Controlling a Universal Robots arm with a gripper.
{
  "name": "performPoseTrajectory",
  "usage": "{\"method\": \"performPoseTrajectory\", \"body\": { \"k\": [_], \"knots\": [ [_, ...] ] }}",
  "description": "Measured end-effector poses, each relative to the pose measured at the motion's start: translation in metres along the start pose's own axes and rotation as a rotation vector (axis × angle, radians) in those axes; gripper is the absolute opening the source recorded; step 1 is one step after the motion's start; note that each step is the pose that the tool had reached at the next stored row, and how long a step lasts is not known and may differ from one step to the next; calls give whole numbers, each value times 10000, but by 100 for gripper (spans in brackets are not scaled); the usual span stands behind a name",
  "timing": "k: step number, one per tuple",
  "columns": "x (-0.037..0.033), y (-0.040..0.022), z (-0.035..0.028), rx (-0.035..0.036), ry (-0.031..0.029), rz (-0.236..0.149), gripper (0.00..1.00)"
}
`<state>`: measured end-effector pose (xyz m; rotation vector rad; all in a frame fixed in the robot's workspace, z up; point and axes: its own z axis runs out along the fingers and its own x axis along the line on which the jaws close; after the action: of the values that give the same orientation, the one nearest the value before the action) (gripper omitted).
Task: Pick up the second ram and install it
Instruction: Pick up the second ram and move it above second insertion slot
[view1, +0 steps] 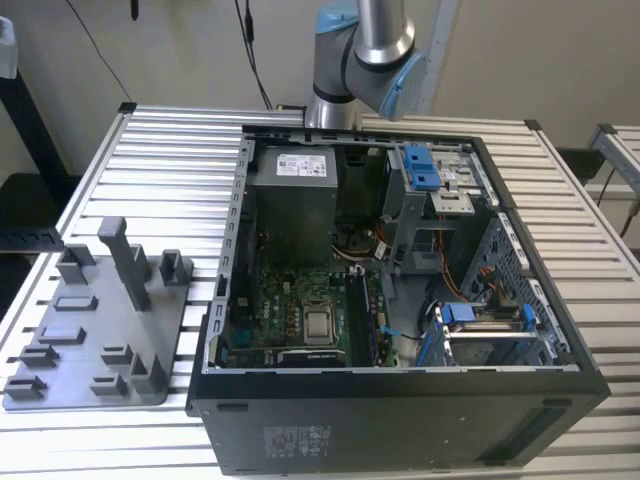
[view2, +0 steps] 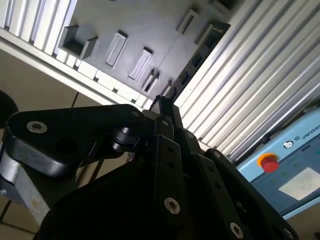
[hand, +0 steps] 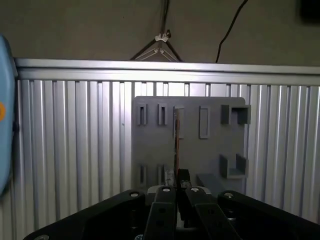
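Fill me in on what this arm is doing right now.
The Universal Robots arm has its gripper closed on the second ram, a thin stick seen edge-on, held high over the grey holder tray. In the exterior view, the open computer case sits on the slatted table beside that tray, with its motherboard exposed. The stick is not yet in the case.

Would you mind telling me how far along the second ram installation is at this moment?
Done: the pickup looks complete, since the gripper is closed on the second ram, seen edge-on in the first wrist view. In hand: the stick hangs above the grey tray, clear of it. Left: the install; the ram is not yet in the open computer case.
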<state>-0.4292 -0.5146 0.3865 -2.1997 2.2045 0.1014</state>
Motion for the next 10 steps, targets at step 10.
{"method": "performPoseTrajectory", "body": {
  "k": [10],
  "knots": [
    [-17, 8, -265, 0, 1, 0, 14]
  ]
}}
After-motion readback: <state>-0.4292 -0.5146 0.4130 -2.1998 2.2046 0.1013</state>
